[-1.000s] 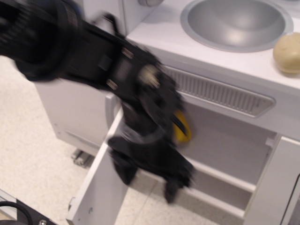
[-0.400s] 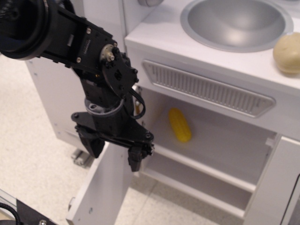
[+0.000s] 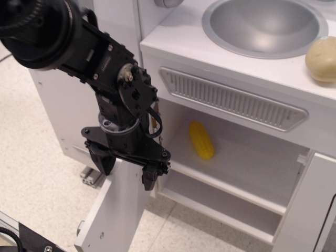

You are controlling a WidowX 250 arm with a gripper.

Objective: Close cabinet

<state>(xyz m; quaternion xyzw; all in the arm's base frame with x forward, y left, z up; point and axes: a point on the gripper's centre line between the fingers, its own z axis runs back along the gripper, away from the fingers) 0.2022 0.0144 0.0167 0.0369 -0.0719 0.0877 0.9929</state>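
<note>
The white cabinet (image 3: 247,163) stands open below the grey vent panel. Its inner white shelf (image 3: 231,186) holds a yellow corn cob (image 3: 201,140). Its flat white door (image 3: 113,212) hangs swung out at the lower left, its inner face visible to the camera. My black gripper (image 3: 126,168) points down, open, its two fingers straddling the top edge of the door, one finger (image 3: 149,177) on the cabinet side and the other on the outer side. The door's handle and hinges are hidden.
A grey sink bowl (image 3: 265,23) sits in the countertop, with a beige round object (image 3: 321,59) at its right. A grey slotted vent panel (image 3: 231,97) runs above the opening. A second white door (image 3: 307,207) stands at the right. The speckled floor lies below.
The arm swung left from in front of the opening to the door's top edge, then settled; the corn cob is now uncovered. The door has barely moved.
</note>
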